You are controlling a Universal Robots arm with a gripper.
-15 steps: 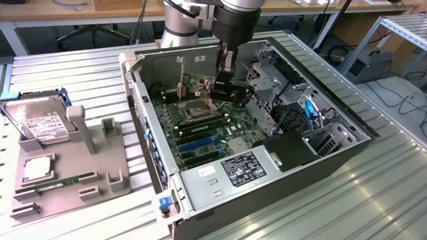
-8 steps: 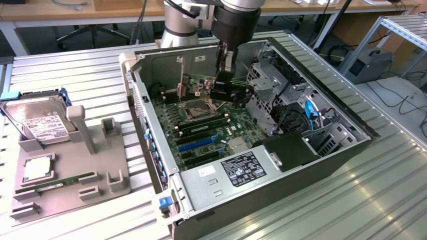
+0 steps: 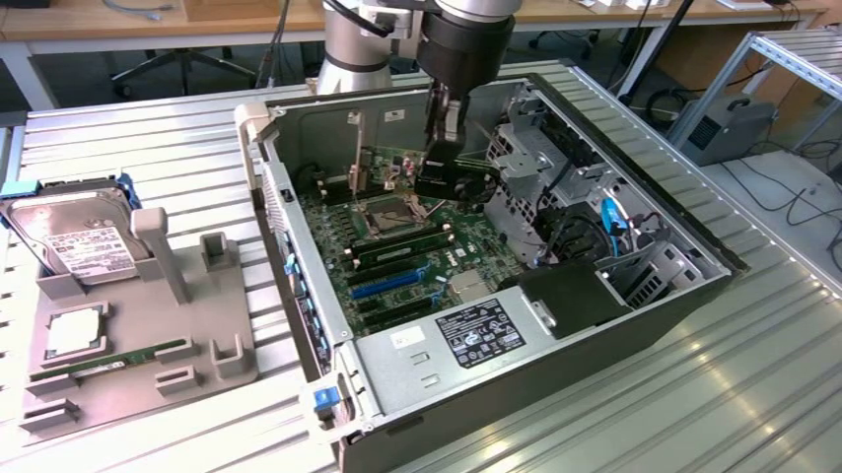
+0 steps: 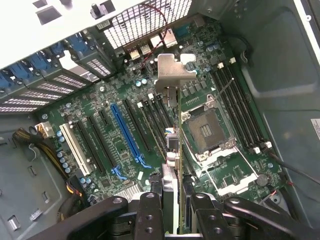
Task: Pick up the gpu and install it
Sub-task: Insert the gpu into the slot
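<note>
The gpu [image 4: 178,145] hangs edge-on above the motherboard [image 4: 115,165] inside the open computer case [image 3: 665,310]. It is a thin dark card with a silvery end bracket [image 4: 169,75]. My gripper [image 4: 173,207] is shut on its upper edge, one black finger [image 4: 149,212] on each side. The card hovers over the black slots between the long blue slot [image 4: 128,134] and the CPU socket [image 4: 206,131], not touching them. In the exterior view my gripper [image 3: 445,148] reaches down into the back half of the case with the gpu [image 3: 445,180] below it.
A metal drive cage [image 3: 526,158] and cables stand close on the exterior view's right of the gripper. On the exterior view's left, a grey fixture [image 3: 172,296] carries a silver hard drive [image 3: 79,241], a CPU [image 3: 75,330] and a green RAM stick [image 3: 112,363].
</note>
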